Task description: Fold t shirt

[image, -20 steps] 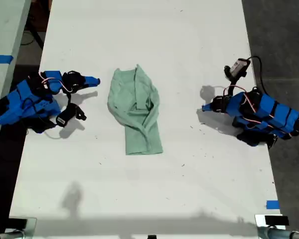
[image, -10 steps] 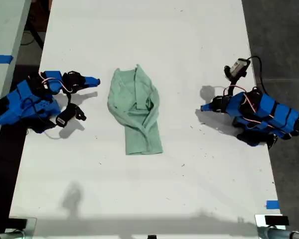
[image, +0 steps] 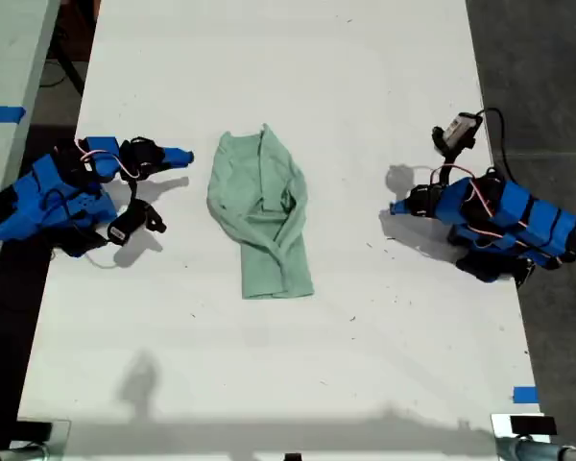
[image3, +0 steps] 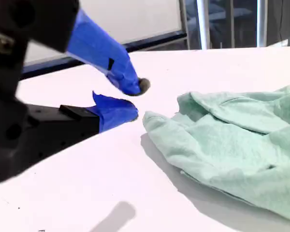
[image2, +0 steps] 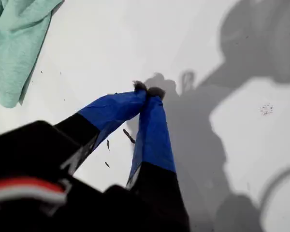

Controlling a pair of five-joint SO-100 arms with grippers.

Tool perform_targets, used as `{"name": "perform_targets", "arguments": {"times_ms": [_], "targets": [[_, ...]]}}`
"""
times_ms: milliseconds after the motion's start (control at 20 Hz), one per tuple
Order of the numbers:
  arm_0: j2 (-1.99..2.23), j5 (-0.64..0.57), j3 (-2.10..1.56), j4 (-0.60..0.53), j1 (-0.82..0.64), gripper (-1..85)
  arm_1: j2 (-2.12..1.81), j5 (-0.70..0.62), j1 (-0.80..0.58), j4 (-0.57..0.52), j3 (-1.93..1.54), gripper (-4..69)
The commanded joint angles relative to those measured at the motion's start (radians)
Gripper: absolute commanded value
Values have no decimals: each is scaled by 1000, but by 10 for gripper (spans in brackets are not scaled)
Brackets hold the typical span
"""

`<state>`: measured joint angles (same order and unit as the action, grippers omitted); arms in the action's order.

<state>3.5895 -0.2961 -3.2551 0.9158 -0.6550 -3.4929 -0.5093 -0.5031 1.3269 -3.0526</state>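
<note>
The pale mint-green t shirt [image: 261, 216] lies crumpled and partly folded on the white table, between the two blue arms. My second gripper [image: 182, 155] sits at the exterior view's left, just short of the shirt's upper edge. In the second wrist view its blue fingers [image3: 135, 99] stand slightly open, empty, close to a rumpled edge of the t shirt [image3: 232, 145]. My first gripper [image: 396, 206] rests low over the table at the exterior view's right, well away from the cloth. Its tips [image2: 147, 91] meet with nothing between them, and the t shirt [image2: 14, 48] shows far off.
The white table [image: 288, 384] ends at dark floor on the exterior view's right, where a blue tape mark [image: 525, 395] sits near the edge. A small black-and-white device [image: 458, 130] with a cable lies behind the first arm. Another surface with blue tape [image: 0, 113] borders the exterior view's left.
Almost nothing: the first gripper's tip wavers by a few pixels. The shirt and the second arm stay put.
</note>
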Motion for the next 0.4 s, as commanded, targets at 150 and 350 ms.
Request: {"name": "perform_targets", "arguments": {"times_ms": [150,350], "targets": [[9,29,-40,3,12,23,-6,-2,-3,6,-57,4],[9,28,-40,0,9,9,-6,2,-2,6,-57,4]]}}
